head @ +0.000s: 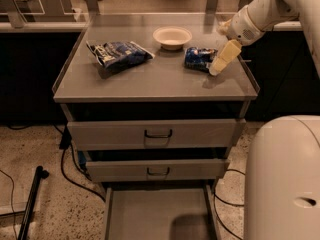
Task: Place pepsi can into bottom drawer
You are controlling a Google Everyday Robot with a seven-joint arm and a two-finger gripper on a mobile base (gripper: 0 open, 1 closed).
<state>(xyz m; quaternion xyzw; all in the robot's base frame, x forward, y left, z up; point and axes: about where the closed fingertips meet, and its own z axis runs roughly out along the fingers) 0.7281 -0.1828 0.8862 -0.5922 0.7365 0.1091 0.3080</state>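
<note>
The pepsi can (199, 58) lies on its side on the cabinet top, right of centre, dark blue with white markings. My gripper (220, 64) hangs from the white arm at the upper right, its pale fingers (225, 55) pointing down right next to the can's right end, just above the top. The bottom drawer (159, 215) is pulled out at the foot of the cabinet, a shallow grey tray with a bare floor.
A blue-and-white chip bag (118, 53) lies on the left of the cabinet top (150, 81). A white bowl (172, 37) stands at the back centre. The two upper drawers (158, 133) are shut. My white base (282, 179) fills the lower right. Cables run on the floor at the left.
</note>
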